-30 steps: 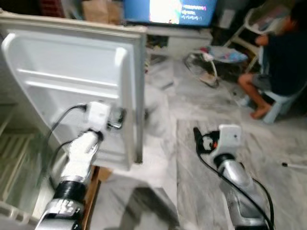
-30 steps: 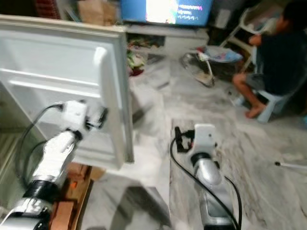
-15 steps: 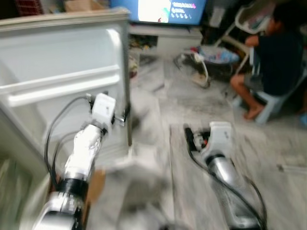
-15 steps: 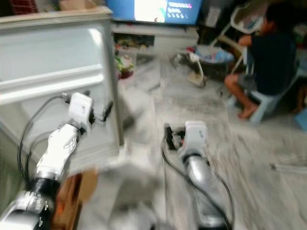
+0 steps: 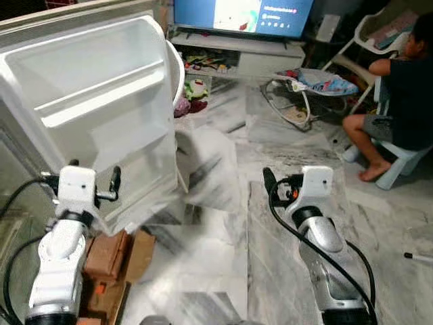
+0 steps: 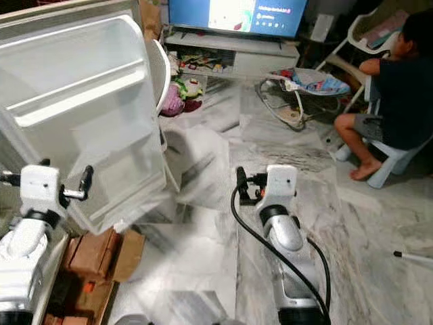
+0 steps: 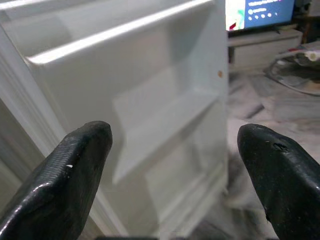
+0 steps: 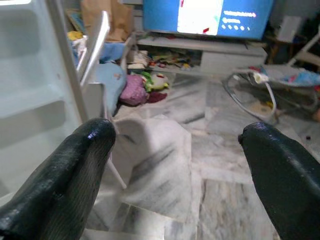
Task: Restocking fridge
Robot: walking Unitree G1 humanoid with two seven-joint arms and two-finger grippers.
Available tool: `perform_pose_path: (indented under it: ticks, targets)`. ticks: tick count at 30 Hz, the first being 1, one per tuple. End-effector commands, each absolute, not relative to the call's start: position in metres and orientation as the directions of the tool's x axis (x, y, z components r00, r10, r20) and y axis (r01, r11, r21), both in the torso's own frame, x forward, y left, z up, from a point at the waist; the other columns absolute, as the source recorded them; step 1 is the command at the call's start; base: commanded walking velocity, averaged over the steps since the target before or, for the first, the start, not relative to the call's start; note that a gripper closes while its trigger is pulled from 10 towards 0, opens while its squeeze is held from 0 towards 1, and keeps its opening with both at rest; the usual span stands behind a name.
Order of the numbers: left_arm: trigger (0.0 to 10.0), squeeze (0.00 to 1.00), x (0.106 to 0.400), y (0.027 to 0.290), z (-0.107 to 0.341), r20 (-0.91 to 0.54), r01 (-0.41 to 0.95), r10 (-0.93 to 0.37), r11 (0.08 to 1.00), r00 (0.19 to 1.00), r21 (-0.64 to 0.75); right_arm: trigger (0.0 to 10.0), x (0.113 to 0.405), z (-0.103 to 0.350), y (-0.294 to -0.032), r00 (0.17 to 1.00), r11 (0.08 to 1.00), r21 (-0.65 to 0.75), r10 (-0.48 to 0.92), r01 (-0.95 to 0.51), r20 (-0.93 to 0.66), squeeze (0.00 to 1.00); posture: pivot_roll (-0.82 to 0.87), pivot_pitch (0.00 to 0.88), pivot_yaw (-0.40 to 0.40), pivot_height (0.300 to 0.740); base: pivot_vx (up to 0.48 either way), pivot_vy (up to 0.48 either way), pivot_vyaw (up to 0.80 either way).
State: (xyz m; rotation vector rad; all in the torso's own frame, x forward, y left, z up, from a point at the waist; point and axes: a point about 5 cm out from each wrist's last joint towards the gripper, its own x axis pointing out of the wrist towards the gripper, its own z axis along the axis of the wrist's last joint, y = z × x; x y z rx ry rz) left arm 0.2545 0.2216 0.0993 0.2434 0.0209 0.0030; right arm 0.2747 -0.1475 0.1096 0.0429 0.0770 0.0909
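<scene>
The white fridge door [image 5: 101,115] stands swung open on the left, its inner face with moulded shelves turned toward me. My left gripper [image 5: 82,177] is low in front of that inner face, a short way off it. In the left wrist view the left gripper [image 7: 175,165] is open with nothing between its fingers, and the door shelves [image 7: 150,125] lie straight ahead. My right gripper [image 5: 291,183] is held out over the marble floor [image 5: 223,230], well right of the door. The right gripper [image 8: 185,165] is open and empty.
Red bricks and cardboard [image 5: 111,254] lie at the fridge's foot. A white chair back [image 5: 177,71] and toys [image 5: 196,88] sit behind the door. Farther off are a TV [image 5: 240,13], a baby bouncer [image 5: 304,88] and a person seated on a stool [image 5: 406,88].
The whole view has shifted and is no longer blurred. My left gripper has come away from the door's free edge and now sits lower and further left. The right arm holds much the same pose.
</scene>
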Motion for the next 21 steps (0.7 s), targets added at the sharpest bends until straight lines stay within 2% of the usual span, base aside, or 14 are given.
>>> perform_pose_path:
  ticks: [1, 4, 13, 21]
  targets:
    - [10.0, 0.00, 0.251, 0.215, 0.105, -0.008, 0.017, -0.016, 0.974, 1.000, 0.227, 10.0, 0.276, 0.111, -0.151, 0.995, 0.996, 0.028, 0.084, -0.083, -0.059, 0.00, 0.13, 0.022, -0.065, 0.740, 0.000, -0.349, 0.80]
    - [10.0, 0.00, 0.251, 0.209, 0.102, -0.033, 0.029, -0.023, 0.976, 0.999, 0.214, 10.0, 0.276, 0.110, -0.155, 0.996, 0.998, 0.041, 0.059, -0.056, -0.066, 0.00, 0.13, 0.016, -0.065, 0.740, 0.000, -0.450, 0.80]
    - [10.0, 0.00, 0.263, 0.195, 0.107, -0.020, 0.057, -0.054, 0.977, 0.998, 0.203, 10.0, 0.278, 0.110, -0.150, 0.996, 0.997, 0.052, 0.065, -0.062, -0.056, 0.00, 0.12, 0.014, -0.063, 0.740, 0.000, -0.468, 0.00]
    - [10.0, 0.00, 0.262, 0.197, 0.103, -0.044, 0.066, -0.058, 0.974, 0.997, 0.216, 10.0, 0.280, 0.108, -0.154, 0.997, 0.997, 0.068, 0.045, -0.040, -0.066, 0.00, 0.13, 0.012, -0.057, 0.740, 0.000, -0.444, 0.00]
